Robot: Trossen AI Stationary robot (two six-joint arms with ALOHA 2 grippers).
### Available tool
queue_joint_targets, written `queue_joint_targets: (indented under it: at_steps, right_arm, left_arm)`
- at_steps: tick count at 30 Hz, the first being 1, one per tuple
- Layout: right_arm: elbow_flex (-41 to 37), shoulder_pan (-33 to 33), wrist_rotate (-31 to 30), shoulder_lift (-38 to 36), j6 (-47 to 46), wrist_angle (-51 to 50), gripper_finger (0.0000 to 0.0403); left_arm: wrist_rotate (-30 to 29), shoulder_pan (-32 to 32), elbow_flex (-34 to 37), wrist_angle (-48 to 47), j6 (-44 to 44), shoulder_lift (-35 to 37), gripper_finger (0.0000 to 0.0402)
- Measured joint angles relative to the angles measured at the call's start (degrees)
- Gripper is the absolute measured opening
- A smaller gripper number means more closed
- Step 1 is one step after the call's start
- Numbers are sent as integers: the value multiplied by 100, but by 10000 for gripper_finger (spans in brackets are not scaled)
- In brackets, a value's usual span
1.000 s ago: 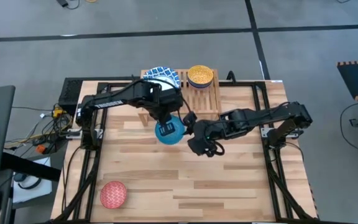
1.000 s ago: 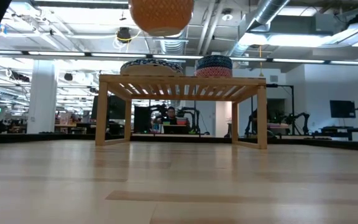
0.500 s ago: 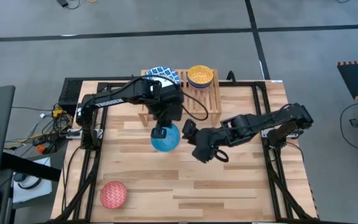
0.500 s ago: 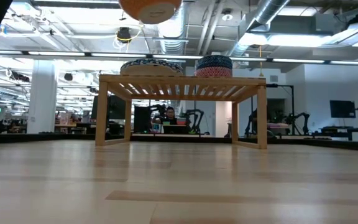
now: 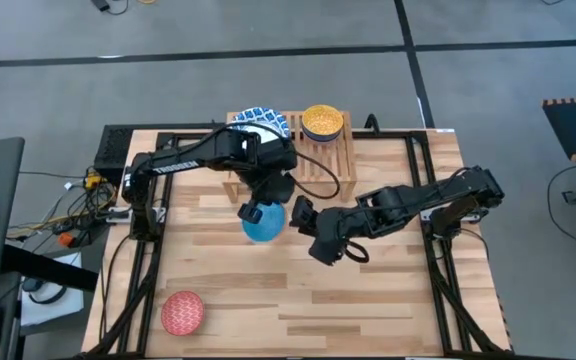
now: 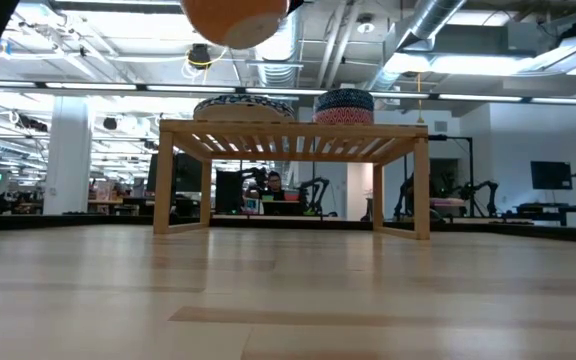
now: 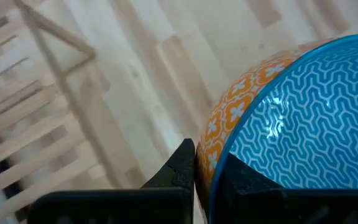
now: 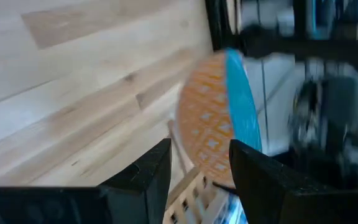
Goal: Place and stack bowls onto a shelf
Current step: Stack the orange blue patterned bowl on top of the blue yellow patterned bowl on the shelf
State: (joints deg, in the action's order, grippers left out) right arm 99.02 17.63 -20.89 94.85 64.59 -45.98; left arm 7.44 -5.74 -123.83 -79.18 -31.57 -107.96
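High view shows the table (image 5: 368,300) with the shelf (image 5: 330,160) at its far edge, between the two arms. On the shelf sit a white, blue-rimmed bowl (image 5: 261,122) and, beside it, a yellow bowl (image 5: 322,122); the low view suggests each may top a small stack, the patterned one (image 6: 243,106) wide and low, the other (image 6: 345,107) showing red and dark blue sides, but how many lie under them I cannot tell. A red bowl (image 5: 181,311) waits alone near the table's front left corner, well apart from everything else.

The left gripper (image 5: 256,210) hangs in front of the shelf, its fingers pinched on the rim of the light blue bowl (image 5: 265,222), blue inside and orange outside, held clear of the tabletop. The right gripper (image 5: 304,212) sits just beside that bowl with fingers spread and empty.

By my judgement the job is partly done: the blue bowl is in transit, and the red one remains untouched.
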Motion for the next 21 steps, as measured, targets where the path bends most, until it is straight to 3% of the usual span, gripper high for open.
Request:
queue_joint_targets:
  at_steps: [3, 7, 10, 12, 16, 19, 21]
  right_arm:
    - [-2, -4, -539, -101, -1027, -19, 187]
    - [2, -284, -1094, -341, -4343, -243, 187]
    - [2, -525, -1418, -530, -6654, -734, 187]
    - [0, -589, -2010, -660, -7717, -1181, 187]
    - [0, -537, -3545, -927, -9323, -1697, 187]
    - [0, -486, -3947, -1079, -9800, -1476, 187]
    - [2, -407, -3972, -1158, -9489, -1213, 187]
  left_arm:
    - [-704, 7, 0, 47, 1048, 0, 4]
    - [-2219, 66, 2, 71, 3181, 0, 4]
    - [-3510, 311, 0, 76, 4144, 0, 4]
    - [-4155, 458, 0, 104, 4639, 0, 4]
    - [-5117, 655, -2, 719, 5286, 0, 4]
    - [-5800, 765, -2, 1252, 5331, 0, 4]
    - [-6186, 788, -2, 1532, 5332, 1, 4]
